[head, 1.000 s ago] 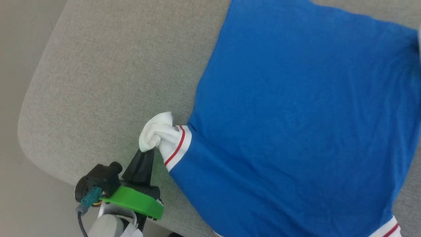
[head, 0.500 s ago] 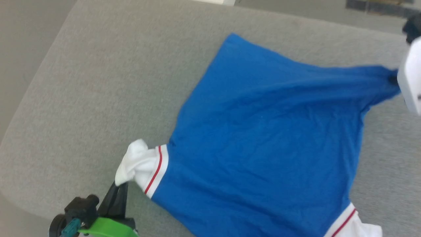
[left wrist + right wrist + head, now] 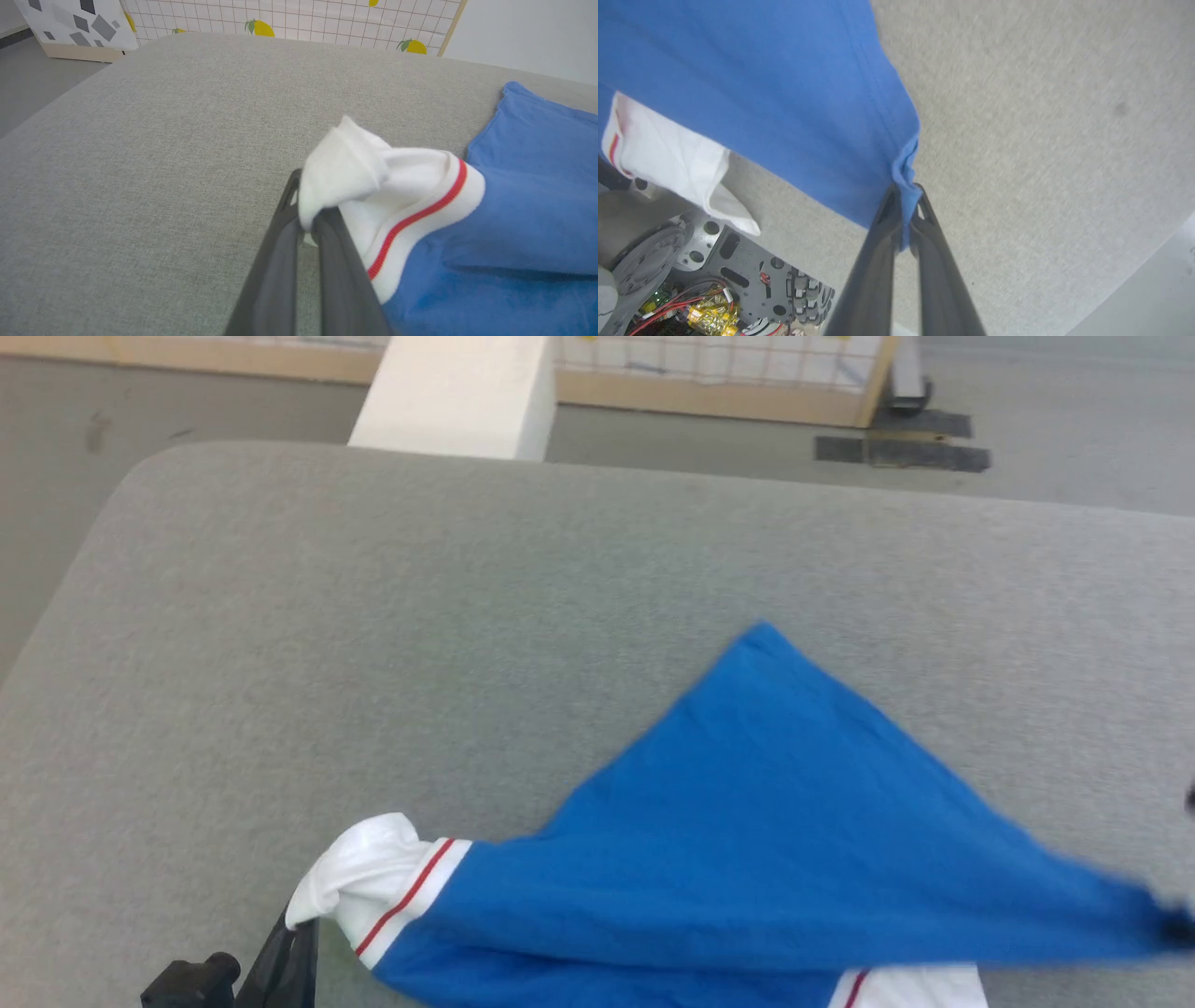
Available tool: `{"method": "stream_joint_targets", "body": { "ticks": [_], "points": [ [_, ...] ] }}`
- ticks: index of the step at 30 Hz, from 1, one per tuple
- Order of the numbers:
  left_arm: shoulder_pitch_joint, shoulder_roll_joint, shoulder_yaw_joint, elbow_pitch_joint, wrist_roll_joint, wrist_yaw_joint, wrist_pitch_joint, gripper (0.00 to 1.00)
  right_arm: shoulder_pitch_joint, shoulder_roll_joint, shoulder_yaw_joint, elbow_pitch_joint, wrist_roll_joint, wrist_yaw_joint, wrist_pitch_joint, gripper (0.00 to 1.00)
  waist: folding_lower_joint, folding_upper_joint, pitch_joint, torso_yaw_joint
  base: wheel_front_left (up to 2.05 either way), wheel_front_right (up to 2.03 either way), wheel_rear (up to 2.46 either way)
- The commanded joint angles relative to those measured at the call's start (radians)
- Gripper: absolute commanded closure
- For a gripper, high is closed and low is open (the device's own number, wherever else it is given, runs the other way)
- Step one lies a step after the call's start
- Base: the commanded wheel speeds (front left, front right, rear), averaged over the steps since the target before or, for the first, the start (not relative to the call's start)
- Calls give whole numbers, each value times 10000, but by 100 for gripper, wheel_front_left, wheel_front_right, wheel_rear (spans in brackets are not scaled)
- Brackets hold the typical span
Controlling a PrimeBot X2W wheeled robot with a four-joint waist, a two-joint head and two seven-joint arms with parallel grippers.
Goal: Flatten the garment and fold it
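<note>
One garment (image 3: 747, 859) now stretched taut between two grippers (image 3: 308, 224) (image 3: 903, 196).

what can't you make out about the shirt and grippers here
- The garment, near part: head view, cut off by the bottom edge.
- The left gripper, its tips: left wrist view, covered by the bunched white sleeve.
- Corner pinched by the right gripper: head view, blurred at the right edge.
- The second sleeve: head view, cut by the bottom edge.
</note>
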Motion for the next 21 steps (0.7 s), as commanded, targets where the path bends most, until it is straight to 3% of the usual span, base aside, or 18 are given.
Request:
{"method": "stream_joint_targets", "body": {
  "ticks": [1, 5, 12, 13, 14, 21],
  "points": [
    [87, 70, 48, -53, 63, 15, -38, 100, 724, -20, -22, -16, 171, -15, -173, 100, 1, -1, -311, -434, 0, 0, 0],
    [52, 87, 15, -27, 71, 8, -38, 100, 2359, 182, -165, 200, 353, -15, -624, 100, 1, -1, -233, -486, 0, 0, 0],
    [-127, 127, -164, 111, 78, -9, -38, 100, 4065, 1294, -543, 506, 26, -15, -1267, 100, 1, -1, -100, -357, 0, 0, 0],
    [-128, 134, -166, 128, 76, -10, -38, 100, 4126, 1395, -685, 520, -69, -15, -1348, 82, 1, -1, -104, -365, 0, 0, 0],
    [-125, 142, -168, 150, 75, -12, -38, 100, 4146, 1482, -916, 534, -216, -15, -1450, 0, 1, -1, -114, -375, 0, 0, 0],
    [-84, 190, -193, 228, 80, -19, -38, 100, 3674, 1456, -2815, -406, -841, -15, -1601, 0, 1, -1, -282, -384, 0, 0, 0]
  ]
}}
